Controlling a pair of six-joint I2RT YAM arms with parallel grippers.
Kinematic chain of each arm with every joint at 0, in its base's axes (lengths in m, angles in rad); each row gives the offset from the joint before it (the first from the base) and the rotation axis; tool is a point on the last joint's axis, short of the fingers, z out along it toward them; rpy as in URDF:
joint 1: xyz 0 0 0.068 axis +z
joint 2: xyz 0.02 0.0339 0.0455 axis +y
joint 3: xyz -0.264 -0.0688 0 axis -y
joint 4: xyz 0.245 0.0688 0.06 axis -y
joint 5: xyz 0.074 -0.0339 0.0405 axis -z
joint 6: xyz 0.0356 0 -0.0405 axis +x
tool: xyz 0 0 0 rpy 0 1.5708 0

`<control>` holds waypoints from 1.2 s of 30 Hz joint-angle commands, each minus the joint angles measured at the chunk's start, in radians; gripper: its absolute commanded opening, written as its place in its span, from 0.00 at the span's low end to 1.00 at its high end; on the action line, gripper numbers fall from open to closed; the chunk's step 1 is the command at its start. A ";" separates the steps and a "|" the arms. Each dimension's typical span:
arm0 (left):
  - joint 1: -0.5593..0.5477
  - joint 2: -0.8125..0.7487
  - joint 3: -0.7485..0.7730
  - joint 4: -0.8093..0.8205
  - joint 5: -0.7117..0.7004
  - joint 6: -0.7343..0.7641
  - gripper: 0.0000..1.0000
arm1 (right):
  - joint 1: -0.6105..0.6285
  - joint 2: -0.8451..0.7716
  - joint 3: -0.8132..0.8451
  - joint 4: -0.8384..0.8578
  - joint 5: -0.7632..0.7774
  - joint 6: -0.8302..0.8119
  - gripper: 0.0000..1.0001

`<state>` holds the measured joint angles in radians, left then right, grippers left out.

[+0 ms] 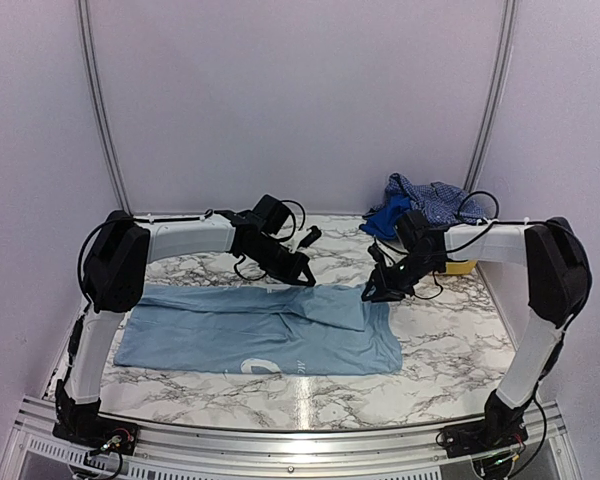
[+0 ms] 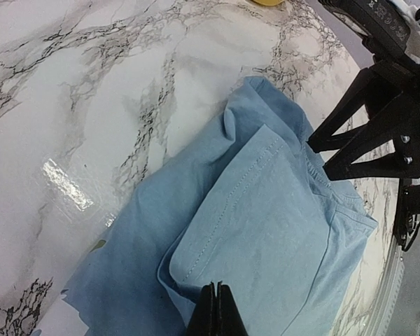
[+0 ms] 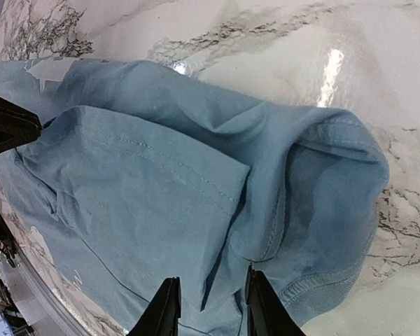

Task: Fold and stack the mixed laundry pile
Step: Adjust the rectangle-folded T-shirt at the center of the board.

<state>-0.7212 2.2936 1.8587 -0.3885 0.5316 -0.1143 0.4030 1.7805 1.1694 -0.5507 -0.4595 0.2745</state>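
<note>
Lying flat on the marble table (image 1: 450,345), the pale sky-blue T-shirt (image 1: 230,330) stretches from below the left claw (image 1: 302,272) to just beneath the right claw (image 1: 373,292). The left claw is closed, its fingers pressed together right over a folded-in flap of the shirt with a stitched hem. Whether it nips any cloth I cannot tell. White print shows along the shirt's near edge, on the side of that claw toward the arm bases. The shirt's right end is doubled over in soft creases, with a ribbed edge bunched under the right claw. That claw stands open, its two fingers apart just above the cloth, holding nothing. Behind it, at the table's far edge, a navy-and-white checked shirt (image 1: 432,200) is heaped on a bright royal-blue piece (image 1: 385,216).
</note>
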 commanded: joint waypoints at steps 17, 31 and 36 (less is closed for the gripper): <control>-0.004 -0.042 0.003 0.031 -0.017 0.007 0.00 | 0.008 0.165 0.159 0.047 0.003 0.000 0.28; -0.003 -0.052 -0.005 0.031 -0.033 0.022 0.00 | 0.010 0.118 0.188 0.018 -0.029 -0.022 0.00; -0.003 -0.109 -0.051 0.033 -0.046 0.048 0.00 | 0.021 0.033 0.124 0.022 -0.055 -0.032 0.00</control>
<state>-0.7212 2.2784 1.8427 -0.3649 0.4980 -0.1028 0.4042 1.9182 1.3239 -0.5262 -0.4793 0.2588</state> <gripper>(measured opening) 0.006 0.004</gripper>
